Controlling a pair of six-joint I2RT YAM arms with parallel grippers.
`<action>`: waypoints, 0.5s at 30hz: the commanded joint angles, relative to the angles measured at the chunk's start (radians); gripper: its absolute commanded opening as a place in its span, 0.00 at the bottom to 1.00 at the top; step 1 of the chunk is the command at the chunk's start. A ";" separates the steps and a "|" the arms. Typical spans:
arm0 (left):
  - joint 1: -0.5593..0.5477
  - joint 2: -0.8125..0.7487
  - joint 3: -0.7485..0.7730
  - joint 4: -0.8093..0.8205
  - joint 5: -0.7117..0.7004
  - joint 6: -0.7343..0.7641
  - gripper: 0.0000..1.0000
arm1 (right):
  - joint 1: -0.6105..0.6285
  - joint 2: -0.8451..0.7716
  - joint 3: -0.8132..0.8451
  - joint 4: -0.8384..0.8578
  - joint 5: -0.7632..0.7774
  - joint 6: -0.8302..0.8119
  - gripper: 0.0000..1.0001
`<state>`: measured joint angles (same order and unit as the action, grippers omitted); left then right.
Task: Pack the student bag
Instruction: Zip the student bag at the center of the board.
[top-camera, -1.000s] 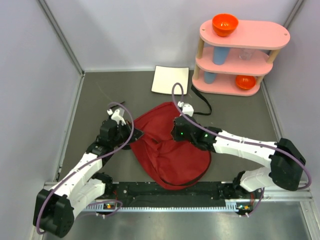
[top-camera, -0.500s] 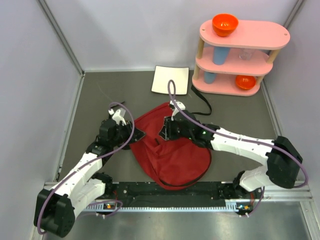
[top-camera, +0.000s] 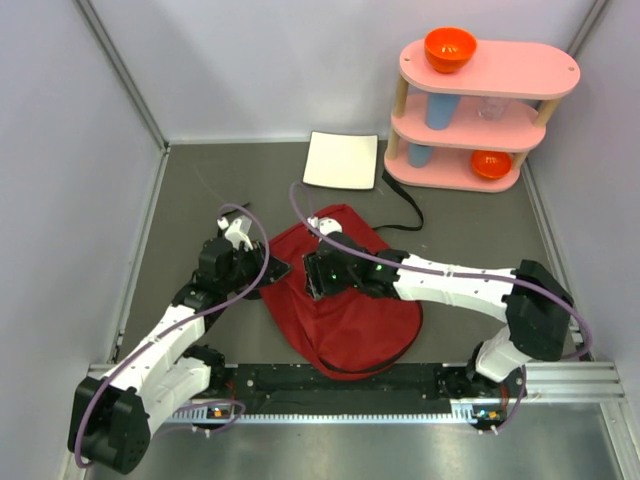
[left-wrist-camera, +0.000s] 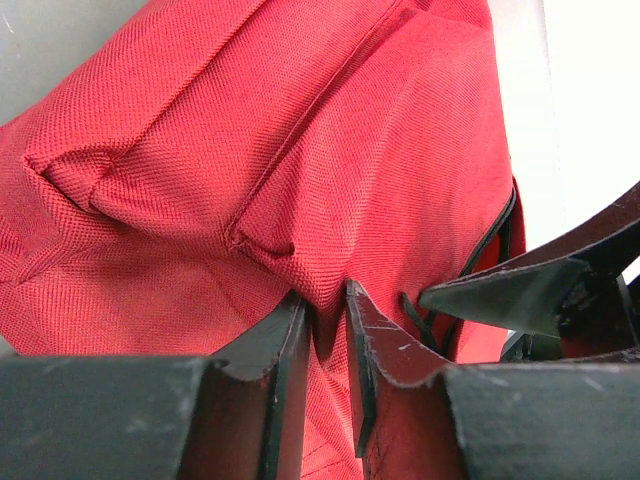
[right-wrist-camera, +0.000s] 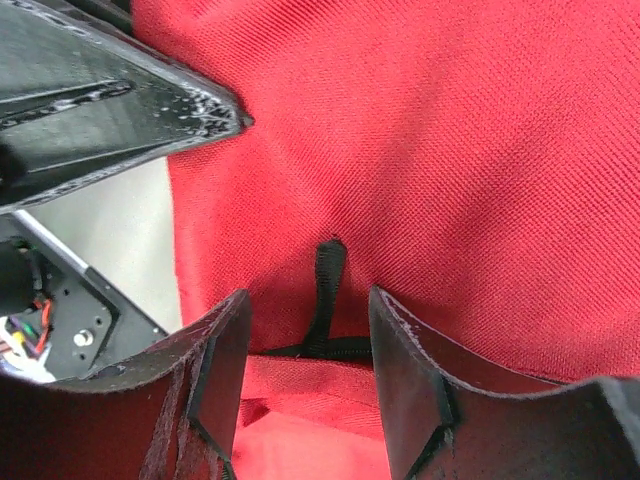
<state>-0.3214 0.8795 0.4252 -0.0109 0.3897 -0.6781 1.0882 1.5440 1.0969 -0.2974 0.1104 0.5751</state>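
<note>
We see the student bag (top-camera: 350, 318) lying flat in the middle of the dark grey table (top-camera: 190, 200), between the two arms and just beyond their bases. It is a dark red fabric backpack. A black strap (top-camera: 405, 207) trails from its far edge toward the pink shelf (top-camera: 520, 72) in the far right corner.

Both arms reach in over the bag's left half, and their tips are close together. The left gripper (left-wrist-camera: 325, 345) sits at the bag's left edge. Its jaws stand only narrowly apart, with a raised fold of the red cloth in the gap. We cannot tell whether they are squeezing that fold or merely straddling it.

The right gripper (right-wrist-camera: 308, 345) hangs just over the fabric, released, its jaws well apart. A small black pull tab (right-wrist-camera: 326, 285) lies on the cloth between them and touches neither finger. In the right wrist view, one dark finger of the left gripper shows at the upper left.

Beyond the bag, a white square sheet (top-camera: 341, 160) lies flat near the back wall, just left of the shelf. The shelf has three tiers. An orange bowl (top-camera: 449, 48) sits on the top tier and a second orange bowl (top-camera: 490, 163) on the bottom one. Blue cups (top-camera: 439, 108) stand on the lower tiers.
</note>
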 joint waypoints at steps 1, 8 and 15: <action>-0.001 -0.014 0.043 0.065 0.041 0.002 0.24 | 0.018 0.045 0.078 -0.086 0.095 -0.035 0.49; -0.001 -0.017 0.047 0.057 0.038 0.006 0.22 | 0.032 0.087 0.110 -0.126 0.118 -0.044 0.20; -0.001 -0.027 0.037 0.058 0.037 0.009 0.24 | 0.033 0.085 0.110 -0.135 0.153 -0.032 0.00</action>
<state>-0.3214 0.8795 0.4255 -0.0120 0.3893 -0.6773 1.1110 1.6150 1.1614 -0.4114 0.2188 0.5446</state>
